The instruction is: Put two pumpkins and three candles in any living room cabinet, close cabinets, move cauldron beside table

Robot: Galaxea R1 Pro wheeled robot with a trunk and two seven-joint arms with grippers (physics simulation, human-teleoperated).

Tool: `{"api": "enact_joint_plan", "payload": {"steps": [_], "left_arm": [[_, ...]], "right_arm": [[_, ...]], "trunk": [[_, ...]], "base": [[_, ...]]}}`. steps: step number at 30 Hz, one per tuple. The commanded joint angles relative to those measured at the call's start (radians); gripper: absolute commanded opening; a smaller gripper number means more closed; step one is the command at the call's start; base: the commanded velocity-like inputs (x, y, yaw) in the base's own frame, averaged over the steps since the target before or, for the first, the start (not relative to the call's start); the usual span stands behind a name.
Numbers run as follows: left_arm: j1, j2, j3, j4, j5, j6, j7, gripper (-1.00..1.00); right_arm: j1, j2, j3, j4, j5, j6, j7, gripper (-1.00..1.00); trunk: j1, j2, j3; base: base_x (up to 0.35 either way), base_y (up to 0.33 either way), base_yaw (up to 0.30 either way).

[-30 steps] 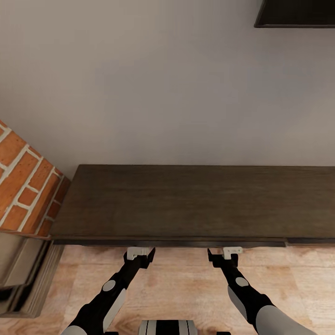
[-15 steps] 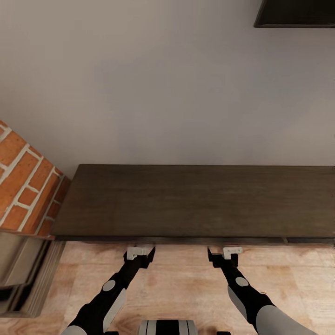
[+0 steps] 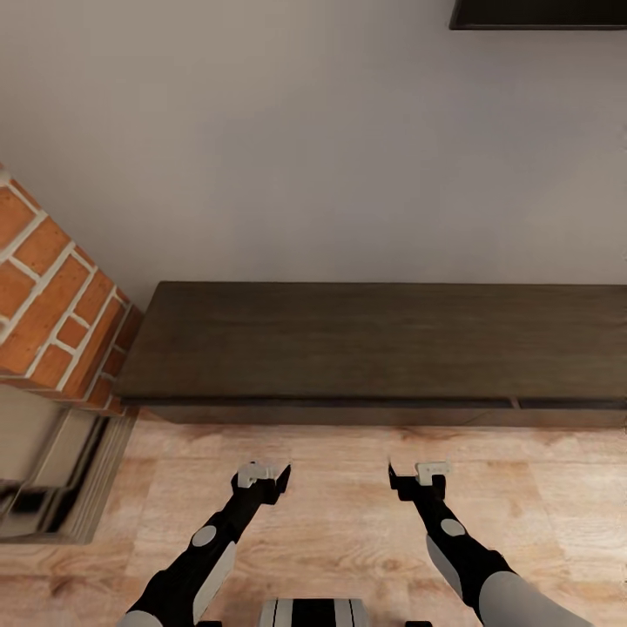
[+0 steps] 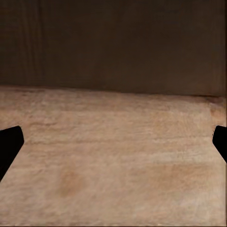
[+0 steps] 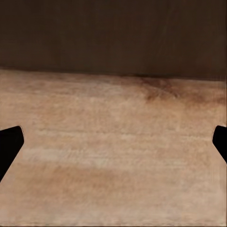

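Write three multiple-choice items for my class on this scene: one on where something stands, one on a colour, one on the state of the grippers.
1. What stands at the left end of the cabinet in the head view?
A. a brick fireplace
B. a bookshelf
C. a sofa

2. What colour is the cabinet's top?
A. white
B. dark brown
C. red

3. How are the two grippers?
A. both open and empty
B. both shut on a candle
C. one open, one holding a pumpkin

Answers:
1 A: the fireplace of orange bricks adjoins the cabinet's left end.
2 B: the wooden top is dark brown against the pale wooden floor.
3 A: the left gripper and right gripper have their fingers spread, with only floor between them in the wrist views.
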Motion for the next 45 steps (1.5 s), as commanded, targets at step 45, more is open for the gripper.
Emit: {"api": "enact_joint_plan", "payload": {"steps": [45], "left_arm": [[0.012, 0.047, 0.009, 0.701, 0.015, 0.029, -0.012, 1.00]], "right_arm": [[0.050, 0.032, 0.002, 0.356, -0.005, 0.293, -0.002, 1.00]], "trunk": [[0.000, 0.000, 0.014]], "base": [[-0.043, 0.000, -0.054]]}}
